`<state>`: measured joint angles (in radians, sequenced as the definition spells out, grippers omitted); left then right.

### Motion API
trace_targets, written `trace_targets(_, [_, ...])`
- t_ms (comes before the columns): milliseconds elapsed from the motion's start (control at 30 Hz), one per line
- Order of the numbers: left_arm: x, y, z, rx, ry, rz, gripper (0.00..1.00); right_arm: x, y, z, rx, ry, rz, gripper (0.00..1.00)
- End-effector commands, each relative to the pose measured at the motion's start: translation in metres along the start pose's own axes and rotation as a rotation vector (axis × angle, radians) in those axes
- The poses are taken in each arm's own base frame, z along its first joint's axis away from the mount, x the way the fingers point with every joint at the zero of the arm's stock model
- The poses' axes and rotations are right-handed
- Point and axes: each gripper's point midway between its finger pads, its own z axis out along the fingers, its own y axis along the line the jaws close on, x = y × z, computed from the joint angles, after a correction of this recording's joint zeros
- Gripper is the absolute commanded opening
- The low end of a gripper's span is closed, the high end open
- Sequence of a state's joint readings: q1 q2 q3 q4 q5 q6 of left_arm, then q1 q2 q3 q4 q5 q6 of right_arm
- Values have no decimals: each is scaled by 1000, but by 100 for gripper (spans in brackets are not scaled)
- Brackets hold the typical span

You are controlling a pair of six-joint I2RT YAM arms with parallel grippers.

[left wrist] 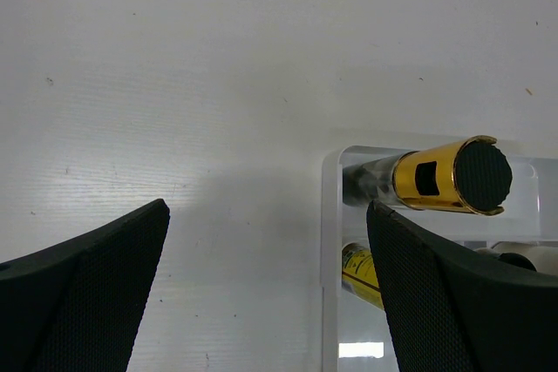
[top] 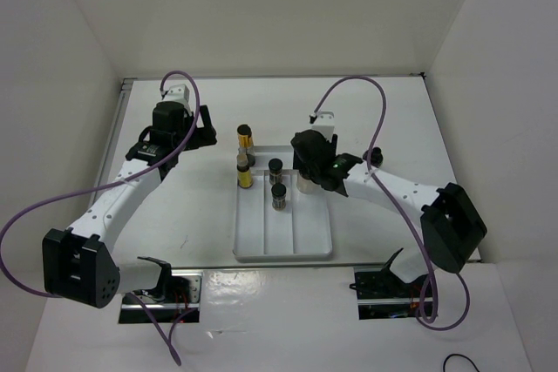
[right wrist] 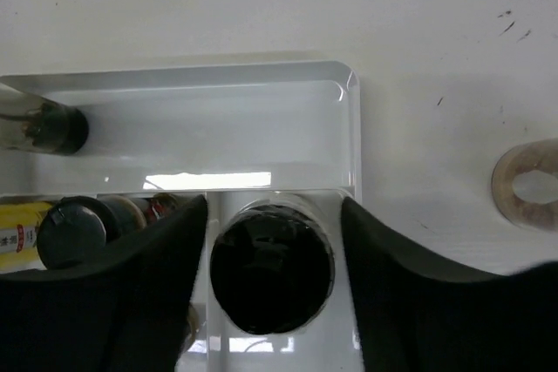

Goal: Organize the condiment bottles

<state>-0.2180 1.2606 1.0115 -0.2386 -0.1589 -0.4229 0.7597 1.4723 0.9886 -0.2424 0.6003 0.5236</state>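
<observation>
All the bottles in view stand upright, long axes vertical, caps up. A pale bottle with a round black cap sits in the right-hand lane of the white divided tray. The right fingers stand on either side of it, parted, with a thin sliver of space showing between each one and the bottle, so they are not clamped on it.

A slim bottle with a gold collar and a black cap stands in the tray's far left corner. Just nearer, across a low divider, stands a second slim bottle, yellow-amber. Its yellow label carries dark print that is too small to read.

In the middle lane stand two dark jars, the farther jar and the nearer jar, close together one behind the other.

A last small bottle, dark on top, stands outside the tray on the worktop, just right of the right arm's wrist. In the right wrist view it is only a blurred pale-brown round shape at the picture's edge.

The left fingers are spread fully wide and hold nothing. They hang over bare worktop just left of the tray's far left corner.
</observation>
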Motion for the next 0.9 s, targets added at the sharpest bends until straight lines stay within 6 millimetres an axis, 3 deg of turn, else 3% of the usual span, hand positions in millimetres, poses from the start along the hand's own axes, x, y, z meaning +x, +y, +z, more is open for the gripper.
trace_targets(0, [-15,-2,-7,16,-57,-16,100,-6,3,0,24,-21,37,72])
trace_targets(33, [-15,-2,-7,16,-57,-16,100,-11,4,-3,18,-29,53,81])
trace_targets(100, [-16,-1,-7,7,-60,-16,100,-20,3,-10,12,-40,62,87])
trace_targets(167, [-16,-1,-7,7,-60,-16,100,-31,1,-20,10,-61,85,88])
trace_targets(333, [-16,-1,-7,7,-60,-16,100,-82,-1,-52,-26,-171,139,90])
trace_targets(433, [-15,-2,-7,16,-57,-16,100,-111,-15,-72,5,-260,173,90])
trace_targets(567, [-17,-3,-6,19,-65,-17,100,-123,-66,-62,172,-246,212,90])
trace_targets(600, [-17,-3,-6,19,-65,-17,100,-116,-95,-51,267,-202,212,85])
trace_targets(667, [-17,-3,-6,19,-65,-17,100,-107,-120,-39,335,-152,234,82])
trace_targets(700, [-17,-3,-6,19,-65,-17,100,-100,-141,-30,395,-112,238,82])
trace_targets(867, [-17,-3,-6,19,-65,-17,100,-79,-181,-12,497,-45,260,75])
